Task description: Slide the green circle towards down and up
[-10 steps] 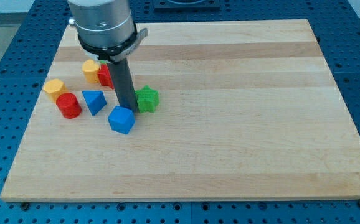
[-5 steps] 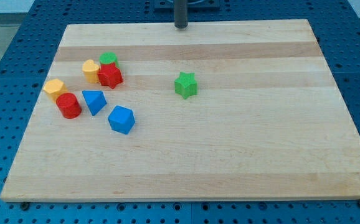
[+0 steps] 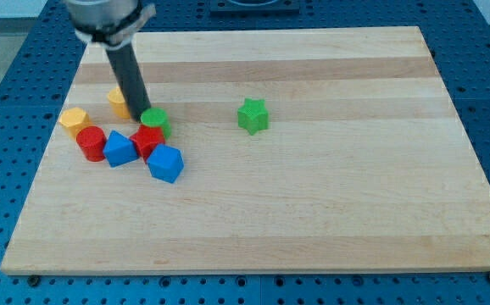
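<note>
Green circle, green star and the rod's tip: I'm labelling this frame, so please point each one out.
green circle (image 3: 154,119), camera view, on its top face.
green star (image 3: 252,115), camera view, on its top face.
my tip (image 3: 141,125), camera view, at the rod's very end, against the green circle's left side.

Arm in upper left of frame: grey metallic cylindrical housing, blurred, cut off by top edge. Below it a straight dark grey-black rod, smooth, no markings or cables visible, ending in my tip (image 3: 140,119).
</note>
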